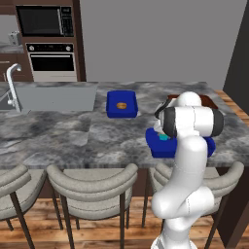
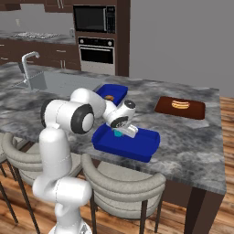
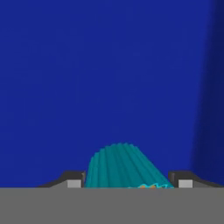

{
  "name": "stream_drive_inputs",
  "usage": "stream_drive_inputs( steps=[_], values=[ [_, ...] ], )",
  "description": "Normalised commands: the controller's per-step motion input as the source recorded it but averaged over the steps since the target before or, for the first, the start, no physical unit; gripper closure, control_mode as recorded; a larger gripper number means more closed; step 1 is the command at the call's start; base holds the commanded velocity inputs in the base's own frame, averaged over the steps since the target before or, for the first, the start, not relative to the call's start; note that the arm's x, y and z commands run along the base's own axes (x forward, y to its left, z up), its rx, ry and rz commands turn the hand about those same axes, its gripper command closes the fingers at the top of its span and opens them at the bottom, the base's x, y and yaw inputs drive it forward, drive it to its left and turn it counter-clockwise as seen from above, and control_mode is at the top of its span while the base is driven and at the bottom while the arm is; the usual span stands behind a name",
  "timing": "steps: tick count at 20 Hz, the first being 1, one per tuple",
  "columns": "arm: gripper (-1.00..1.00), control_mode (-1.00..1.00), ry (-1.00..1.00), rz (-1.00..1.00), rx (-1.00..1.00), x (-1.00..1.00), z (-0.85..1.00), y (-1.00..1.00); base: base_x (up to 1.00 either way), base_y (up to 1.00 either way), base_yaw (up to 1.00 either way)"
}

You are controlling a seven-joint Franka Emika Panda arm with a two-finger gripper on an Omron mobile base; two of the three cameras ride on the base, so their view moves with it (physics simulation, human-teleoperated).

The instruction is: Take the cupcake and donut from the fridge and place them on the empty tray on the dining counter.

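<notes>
- The cupcake is sitting between the two dark finger tips at 6 o'clock in the hand view, its ribbed teal wrapper turned toward the camera and a scrap of its top peeking out at the lower edge.
- The gripper is pinching the cupcake, one tip pressing on each side of the wrapper, and it is hanging low over the blue floor of the tray.
- In the right base view the gripper is reaching down into the near left part of the wide blue tray, with a spot of teal showing just under the hand; whether the cupcake is touching the tray floor I cannot tell.
- The tray is lying on the dining counter, near its front edge, at about 5 o'clock from the smaller blue tray.
- That smaller blue tray is holding a brown round pastry and is standing close beside the sink, which is lying at its 9 o'clock in the left base view.
- A flat brown tray with a hot dog on it is resting at 1 o'clock from the wide tray, apart from it.
- Grey padded stools are lining the near side of the counter.
</notes>
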Motion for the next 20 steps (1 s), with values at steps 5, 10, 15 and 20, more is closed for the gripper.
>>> stream_drive_inputs(
  steps=[5,10,15,20],
  values=[
    [-1.00,-1.00,0.01,0.05,0.00,-0.09,-0.30,0.00,0.00,0.00,0.00],
    [-1.00,-1.00,0.00,0.02,0.00,-0.38,-0.09,0.00,0.00,0.00,0.00],
    [-1.00,-1.00,0.00,0.00,0.00,-0.30,-0.06,0.00,0.00,0.00,0.00],
    [-1.00,-1.00,-0.03,0.00,0.00,-0.06,0.22,0.00,0.00,0.00,0.00]
  ],
)
